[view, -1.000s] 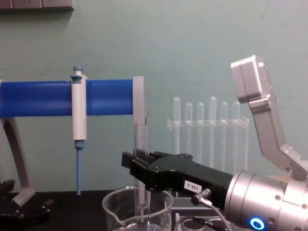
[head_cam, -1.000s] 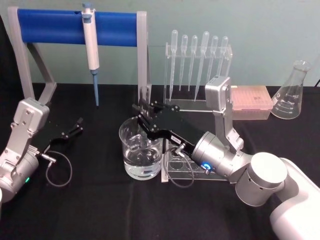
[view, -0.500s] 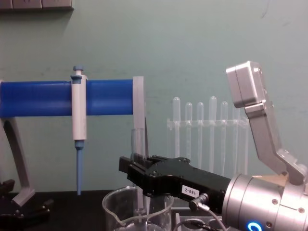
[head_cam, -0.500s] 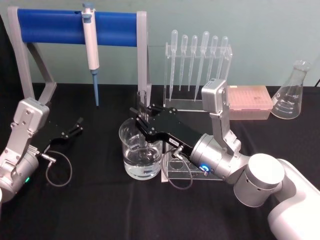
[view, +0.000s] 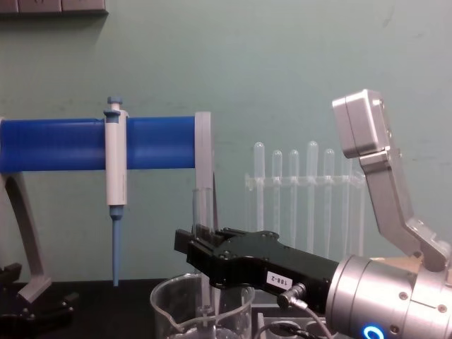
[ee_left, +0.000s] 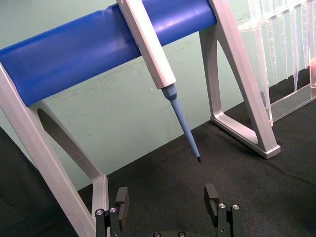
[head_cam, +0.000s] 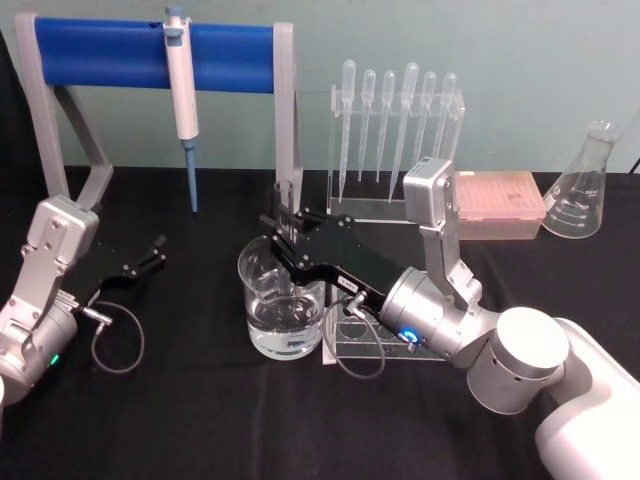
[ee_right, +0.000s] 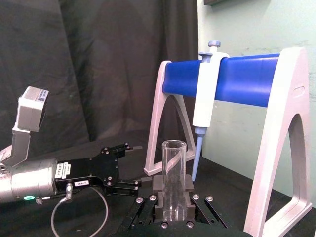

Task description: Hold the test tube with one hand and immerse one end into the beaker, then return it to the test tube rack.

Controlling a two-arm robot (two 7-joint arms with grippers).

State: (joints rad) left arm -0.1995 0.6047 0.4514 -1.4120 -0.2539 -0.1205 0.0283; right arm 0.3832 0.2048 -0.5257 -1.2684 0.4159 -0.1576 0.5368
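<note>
The clear test tube [head_cam: 284,205] stands upright, and my right gripper [head_cam: 283,232] is shut on its middle. Its lower end reaches down inside the wide glass beaker [head_cam: 282,305], which holds water in its lower half. From the chest, the test tube [view: 202,212] runs from above the black fingers into the beaker [view: 169,300]; whether its tip touches the water I cannot tell. The right wrist view shows the test tube [ee_right: 174,173] clamped between the pads. My left gripper [head_cam: 150,255] is held open above the table at the left, also seen as the left gripper [ee_left: 168,207].
A blue-barred stand [head_cam: 110,52] holds a white pipettor [head_cam: 180,90] behind the beaker. A clear rack of plastic pipettes [head_cam: 395,130], a pink tip box [head_cam: 500,200] and a conical flask [head_cam: 585,185] stand at the back right. A clear acrylic rack [head_cam: 370,345] lies under my right wrist.
My right gripper shifted slightly left and down with the test tube over the beaker, then held still for the last half second. The left arm has not moved.
</note>
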